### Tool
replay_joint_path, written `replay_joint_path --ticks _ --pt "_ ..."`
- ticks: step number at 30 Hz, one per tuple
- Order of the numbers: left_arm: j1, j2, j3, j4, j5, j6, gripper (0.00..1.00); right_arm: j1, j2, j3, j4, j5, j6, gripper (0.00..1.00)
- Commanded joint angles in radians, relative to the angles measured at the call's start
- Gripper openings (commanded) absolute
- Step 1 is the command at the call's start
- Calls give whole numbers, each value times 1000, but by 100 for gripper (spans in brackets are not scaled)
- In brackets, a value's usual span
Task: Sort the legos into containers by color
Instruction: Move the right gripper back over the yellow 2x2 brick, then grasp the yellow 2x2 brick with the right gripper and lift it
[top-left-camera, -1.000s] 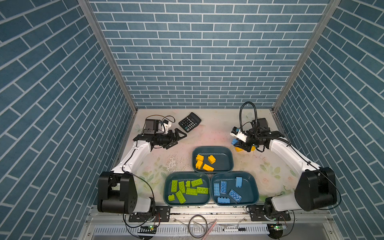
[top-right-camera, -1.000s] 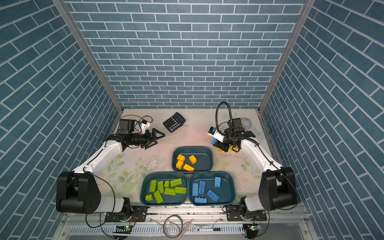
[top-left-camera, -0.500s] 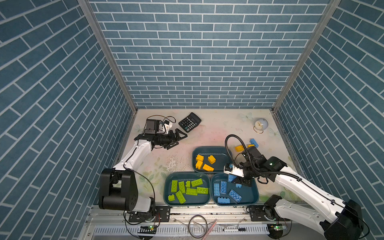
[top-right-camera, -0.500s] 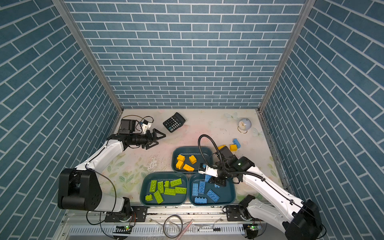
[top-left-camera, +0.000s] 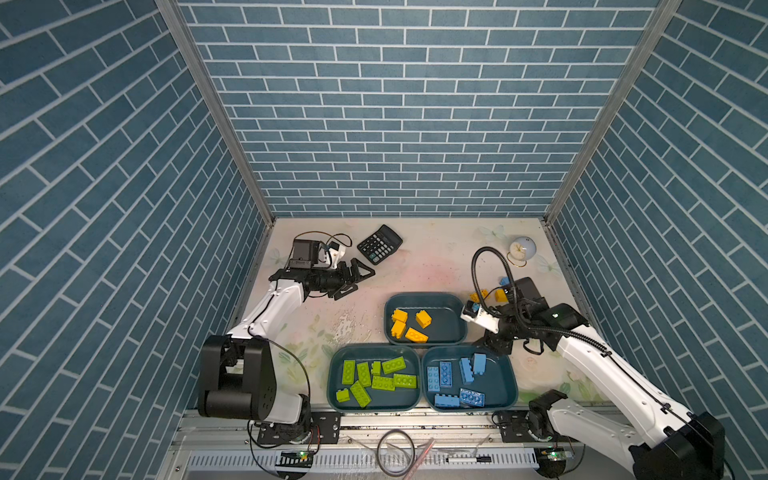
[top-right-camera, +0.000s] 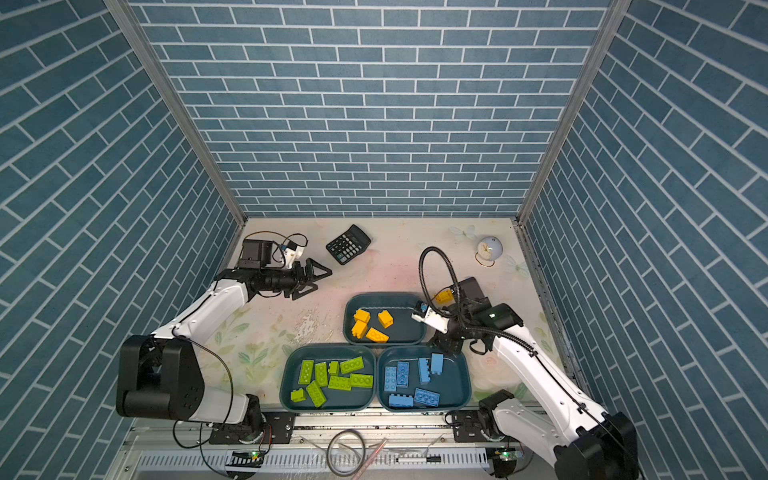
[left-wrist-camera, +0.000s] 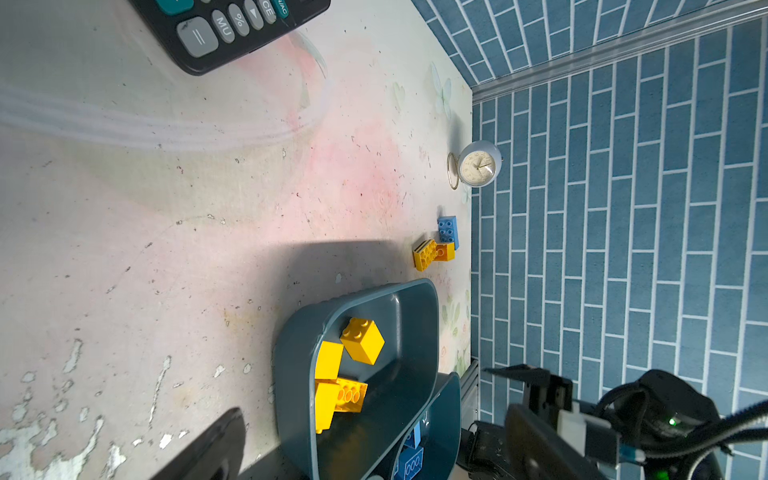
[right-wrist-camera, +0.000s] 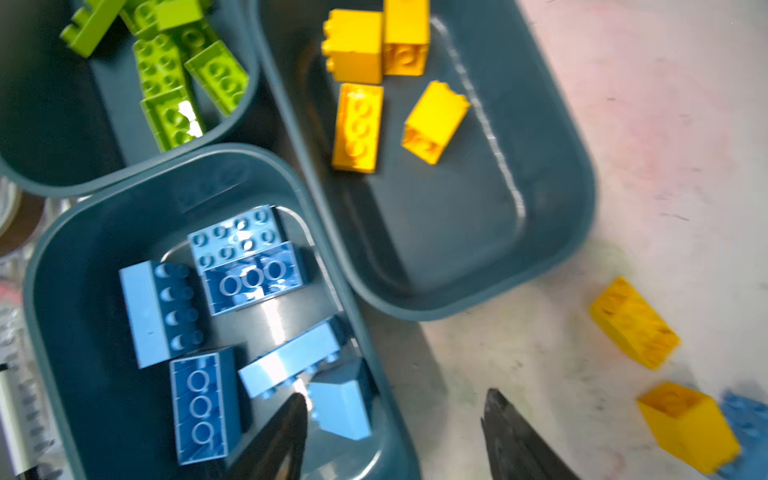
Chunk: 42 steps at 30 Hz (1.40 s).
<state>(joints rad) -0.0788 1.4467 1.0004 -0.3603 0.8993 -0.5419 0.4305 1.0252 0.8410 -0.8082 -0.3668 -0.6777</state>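
Note:
Three dark teal containers stand together at the front. One container (top-left-camera: 457, 299) holds several yellow legos (top-left-camera: 409, 326), another (top-left-camera: 332, 374) several green legos (top-left-camera: 376, 376), and the last (top-left-camera: 513, 378) several blue legos (top-left-camera: 455, 380). My right gripper (right-wrist-camera: 395, 399) hangs open over that container's back right corner (top-left-camera: 494, 343). Nothing is between its fingers. A small blue lego (right-wrist-camera: 340, 407) lies in the container beside one fingertip. Two yellow legos (right-wrist-camera: 633, 322) (right-wrist-camera: 688, 424) and a blue lego (right-wrist-camera: 748, 419) lie loose on the table. My left gripper (top-left-camera: 361, 274) is open and empty at the back left.
A black calculator (top-left-camera: 379, 244) lies at the back, just beyond the left gripper. A small round clock (top-left-camera: 521, 250) stands near the back right corner. Blue brick-pattern walls close in the table on three sides.
The right arm swung from the loose legos at the back right to the container of blue legos with a blue lego, then opened; that lego now lies in the container. The left arm stayed still.

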Motion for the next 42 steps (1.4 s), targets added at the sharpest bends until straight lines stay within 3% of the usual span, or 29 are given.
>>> replay_joint_path --ticks 1,9,12,18,26,37,42 --pt "5 2 -2 18 16 21 98 -107 65 44 -1 -68 -102 68" --pt "5 10 -20 65 20 3 98 -269 402 155 155 -75 -205 72" --pt "5 10 -12 37 20 24 98 -293 548 255 121 -67 -266 80" --pt "7 6 -18 17 18 50 98 -310 742 369 120 -49 -356 80" --pt "8 13 -16 -7 17 72 98 -307 872 448 145 -38 -455 80" --pt "11 27 6 -38 18 95 98 -297 942 478 136 -53 -466 72" --pt "17 27 6 -56 20 109 98 -287 953 477 136 -55 -460 55"
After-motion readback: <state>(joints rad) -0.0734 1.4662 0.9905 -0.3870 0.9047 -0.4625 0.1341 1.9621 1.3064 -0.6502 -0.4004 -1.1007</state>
